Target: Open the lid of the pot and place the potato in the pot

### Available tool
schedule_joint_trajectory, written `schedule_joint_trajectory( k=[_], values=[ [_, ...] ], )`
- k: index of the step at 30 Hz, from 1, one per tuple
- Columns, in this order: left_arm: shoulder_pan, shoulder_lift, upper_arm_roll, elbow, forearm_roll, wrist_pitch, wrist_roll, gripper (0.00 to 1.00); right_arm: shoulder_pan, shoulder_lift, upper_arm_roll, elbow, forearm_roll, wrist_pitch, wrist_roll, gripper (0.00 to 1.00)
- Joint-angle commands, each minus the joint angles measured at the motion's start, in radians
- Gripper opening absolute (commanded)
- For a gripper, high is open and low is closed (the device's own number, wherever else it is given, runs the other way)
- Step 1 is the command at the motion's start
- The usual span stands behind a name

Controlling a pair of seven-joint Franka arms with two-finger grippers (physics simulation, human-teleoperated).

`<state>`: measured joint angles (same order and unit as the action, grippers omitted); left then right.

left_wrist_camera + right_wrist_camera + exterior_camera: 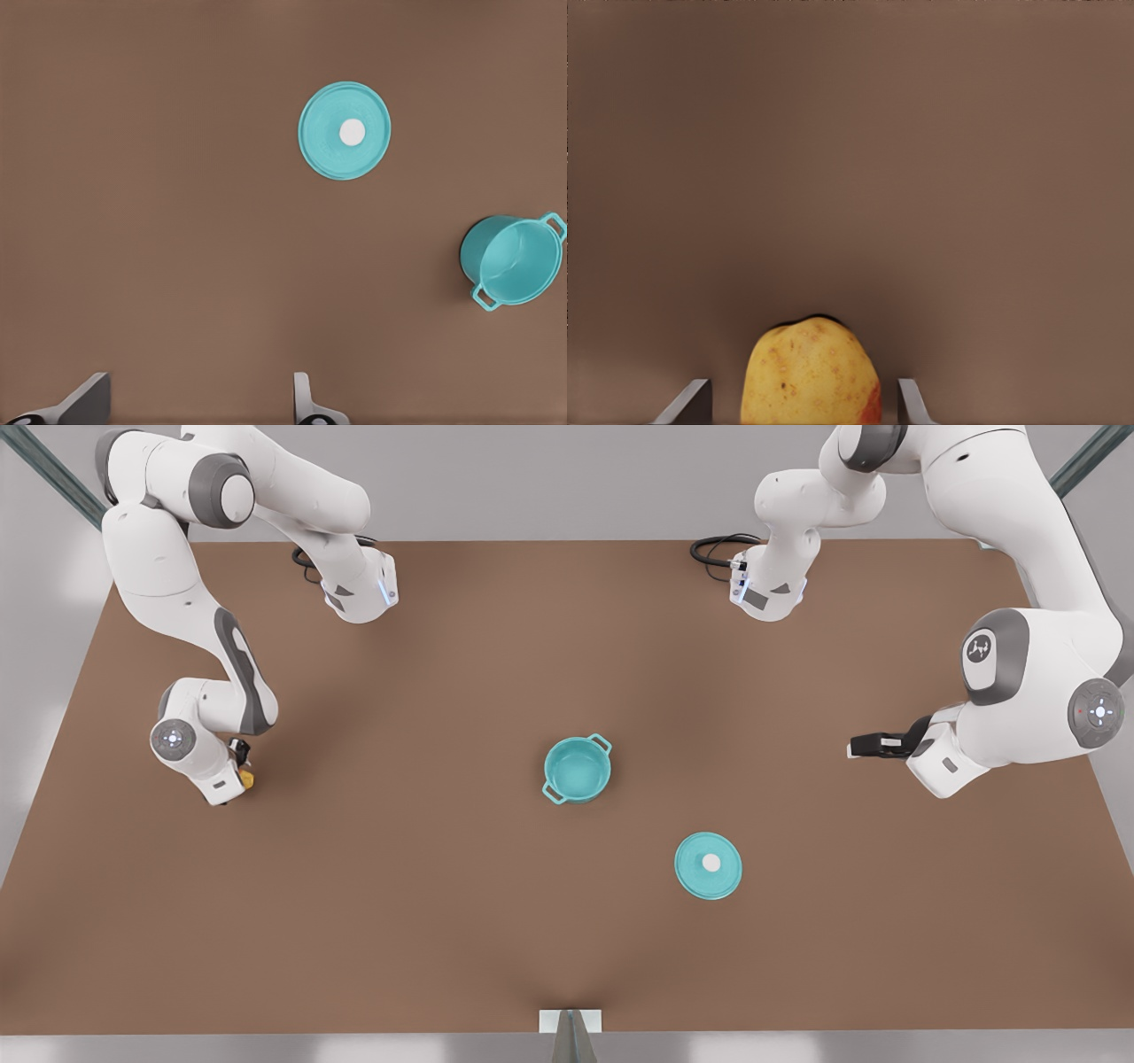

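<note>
Lid off, potato grasp being set up

The flat round teal pot lid (708,864) with its white knob is lying on the brown table (425,921), apart from the small open teal pot (577,770) at centre. The right gripper (241,772), at the front view's left, is straddling the lumpy yellow-orange potato (810,373), fingers (684,403) spread with gaps either side, gripping nothing. Next it likely needs closing, lifting and carrying to the pot; nothing is blocking that path. The left gripper (856,746) is waiting, spread wide and empty.
</note>
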<state>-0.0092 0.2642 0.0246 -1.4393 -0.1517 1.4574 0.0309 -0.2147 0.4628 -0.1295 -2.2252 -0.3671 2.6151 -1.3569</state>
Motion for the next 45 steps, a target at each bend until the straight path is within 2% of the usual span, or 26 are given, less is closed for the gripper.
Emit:
schedule_joint_trajectory(
  k=[1, 11, 17, 23, 33, 42, 45],
  values=[
    [0.000, 0.000, 0.000, 0.000, 0.001, 0.000, 0.012, 1.00, 0.000, -0.001, 0.001, -0.001, 0.002, -0.003, -0.053, 0.80],
    [0.000, 0.000, -0.002, 0.000, 0.001, 0.000, 0.012, 1.00, 0.001, -0.009, 0.011, -0.008, 0.007, -0.007, -0.068, 0.60],
    [0.000, 0.000, -0.002, 0.000, 0.001, 0.000, 0.011, 1.00, 0.001, -0.022, 0.011, -0.008, 0.007, -0.012, -0.084, 0.56],
    [-0.002, 0.000, -0.002, 0.000, 0.001, 0.000, 0.011, 1.00, 0.001, -0.093, 0.045, -0.001, 0.010, -0.127, -0.103, 0.56],
    [-0.002, 0.000, -0.002, 0.000, 0.001, -0.002, 0.011, 1.00, 0.011, -0.208, 0.260, 0.070, 0.148, -0.409, -0.033, 0.56],
    [-0.002, 0.000, -0.002, 0.000, 0.001, -0.002, 0.011, 1.00, 0.015, -0.223, 0.495, 0.136, 0.169, -0.474, 0.131, 0.56],
    [-0.002, 0.000, -0.002, 0.000, 0.001, 0.000, 0.011, 1.00, 0.072, -0.222, 0.518, 0.153, 0.208, -0.497, 0.202, 0.56]
  ],
)
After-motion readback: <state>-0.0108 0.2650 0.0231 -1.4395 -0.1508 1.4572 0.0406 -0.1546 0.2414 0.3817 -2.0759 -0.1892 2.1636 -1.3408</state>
